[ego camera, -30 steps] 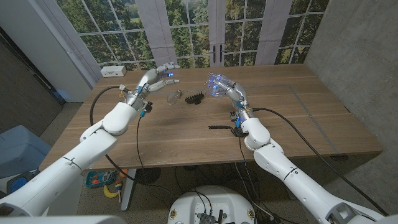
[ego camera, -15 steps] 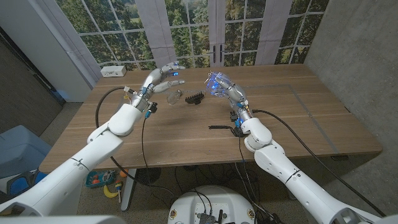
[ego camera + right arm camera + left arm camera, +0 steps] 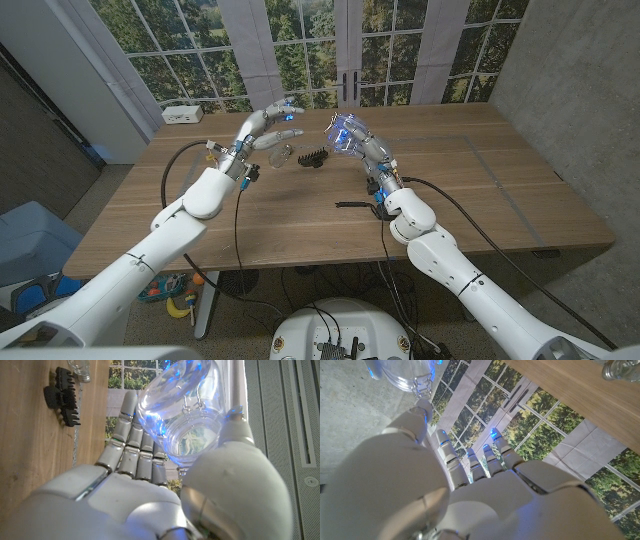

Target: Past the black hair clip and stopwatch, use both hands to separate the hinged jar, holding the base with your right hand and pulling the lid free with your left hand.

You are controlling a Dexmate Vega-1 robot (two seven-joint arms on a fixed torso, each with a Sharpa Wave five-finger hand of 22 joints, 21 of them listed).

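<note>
My right hand (image 3: 352, 138) holds the clear hinged glass jar (image 3: 341, 128) above the table's far middle; the right wrist view shows the jar (image 3: 182, 410) with its wire clasp between thumb and fingers. My left hand (image 3: 264, 125) hovers just left of it, fingers spread and holding nothing. From the left wrist view, the left hand (image 3: 470, 475) reaches toward the jar (image 3: 402, 372) with a gap between them. The black hair clip (image 3: 315, 157) lies on the table below both hands, also seen in the right wrist view (image 3: 62, 402). A small clear glass piece (image 3: 283, 154) lies beside it.
A white box (image 3: 182, 114) sits at the table's far left edge. A thin black object (image 3: 358, 205) lies by my right forearm. Windows stand behind the table. Bare wood (image 3: 480, 190) stretches to the right.
My left hand has moved right, closer to the jar. My right hand has shifted the jar slightly left and up.
</note>
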